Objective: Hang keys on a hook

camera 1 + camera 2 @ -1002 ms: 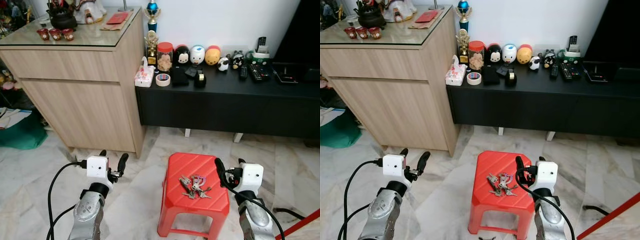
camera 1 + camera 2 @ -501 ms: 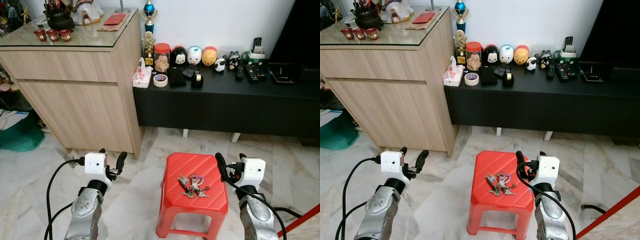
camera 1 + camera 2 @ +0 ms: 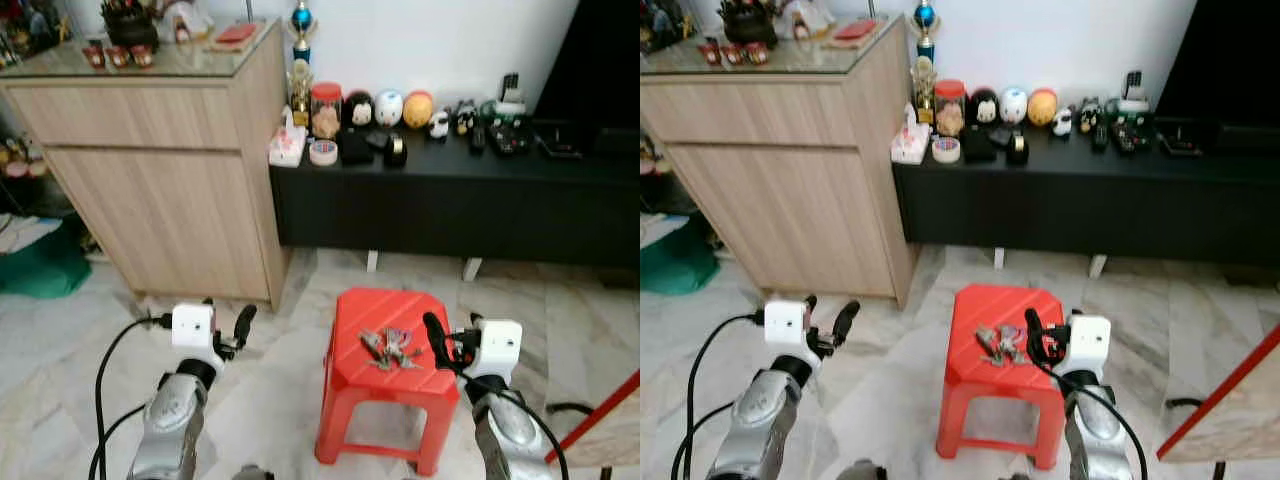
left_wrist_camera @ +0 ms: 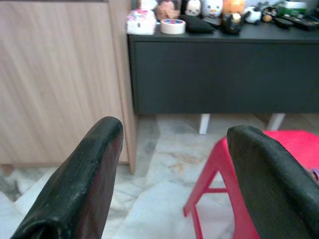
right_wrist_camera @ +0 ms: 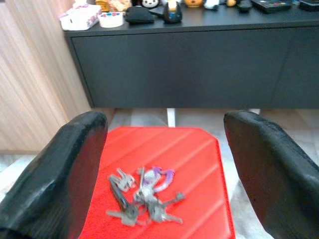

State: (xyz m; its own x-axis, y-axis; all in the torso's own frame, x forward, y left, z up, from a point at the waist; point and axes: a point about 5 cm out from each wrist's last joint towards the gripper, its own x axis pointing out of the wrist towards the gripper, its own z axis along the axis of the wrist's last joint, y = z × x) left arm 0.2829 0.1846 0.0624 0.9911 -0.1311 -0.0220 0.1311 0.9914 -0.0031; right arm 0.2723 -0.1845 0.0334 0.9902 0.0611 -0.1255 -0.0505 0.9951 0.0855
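A bunch of keys [image 5: 143,195] lies in a loose heap on top of a red plastic stool [image 3: 352,312] that stands on the marble floor [image 3: 290,300], in front of a long black low cabinet [image 3: 450,205]. The right tool [image 5: 164,164] hovers just beside the stool's right edge, its two black fingers spread wide apart and empty, with the keys lying between and beyond them in the wrist view, not touched. The left tool [image 4: 172,169] is held out over the floor to the left of the stool, well apart from the keys; its fingers are also spread open and hold nothing. Behind it stands a pale wooden sideboard [image 3: 160,170] with a glass top, right against the black cabinet's left end. On the cabinet top sit a tissue box [image 3: 287,147], a roll of tape [image 3: 323,152], a red-lidded jar [image 3: 326,108], a row of round cartoon figures [image 3: 389,107] and some remote controls [image 3: 495,135]. A small trophy [image 3: 302,18] rises behind the jar.
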